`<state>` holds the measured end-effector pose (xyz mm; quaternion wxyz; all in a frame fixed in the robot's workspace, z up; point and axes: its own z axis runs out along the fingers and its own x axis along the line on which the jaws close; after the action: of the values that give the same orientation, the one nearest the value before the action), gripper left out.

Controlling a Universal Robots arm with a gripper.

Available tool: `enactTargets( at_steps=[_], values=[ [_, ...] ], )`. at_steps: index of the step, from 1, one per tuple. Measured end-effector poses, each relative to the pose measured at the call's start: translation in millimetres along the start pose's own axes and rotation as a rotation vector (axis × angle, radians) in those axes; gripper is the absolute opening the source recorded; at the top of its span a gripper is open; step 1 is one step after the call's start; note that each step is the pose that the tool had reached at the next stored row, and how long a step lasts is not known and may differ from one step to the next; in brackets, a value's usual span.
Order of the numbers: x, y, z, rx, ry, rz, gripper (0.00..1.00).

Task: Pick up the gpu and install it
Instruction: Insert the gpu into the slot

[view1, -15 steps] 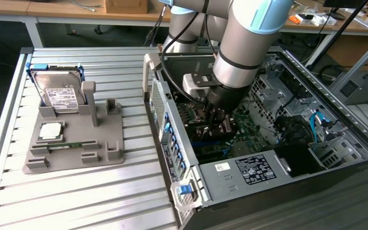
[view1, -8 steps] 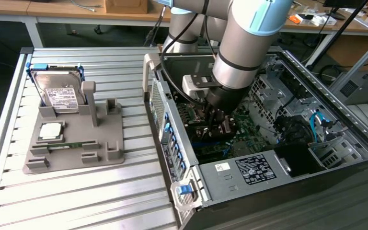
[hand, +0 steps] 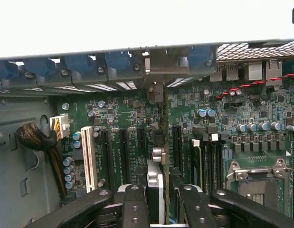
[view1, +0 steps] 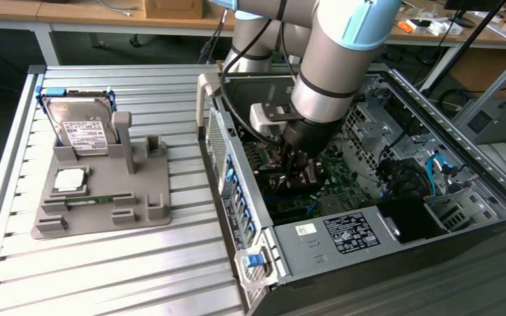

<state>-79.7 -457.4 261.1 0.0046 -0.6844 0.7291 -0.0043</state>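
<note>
Inside the open computer case [view1: 385,217], the pincer [hand: 158,197] grips the gpu [hand: 156,171] edge-on, upright over the motherboard [hand: 123,118] slots, its bracket toward the case's rear wall.

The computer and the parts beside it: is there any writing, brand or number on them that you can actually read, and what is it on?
None can be read.
White label on the hard drive: print too small.
Dark label on the power supply: blurred.
Small white sticker beside it: unreadable.
White lettering on the motherboard by the slots: too fine.
The gpu, held edge-on in the gripper, shows no text.
</note>
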Motion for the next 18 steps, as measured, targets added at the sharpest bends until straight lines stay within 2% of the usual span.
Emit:
enactTargets(
  at_steps=[18],
  values=[
    [-0.4,0.1,4.1,-0.0002,0.0001,0.001,0.3]
  ],
)
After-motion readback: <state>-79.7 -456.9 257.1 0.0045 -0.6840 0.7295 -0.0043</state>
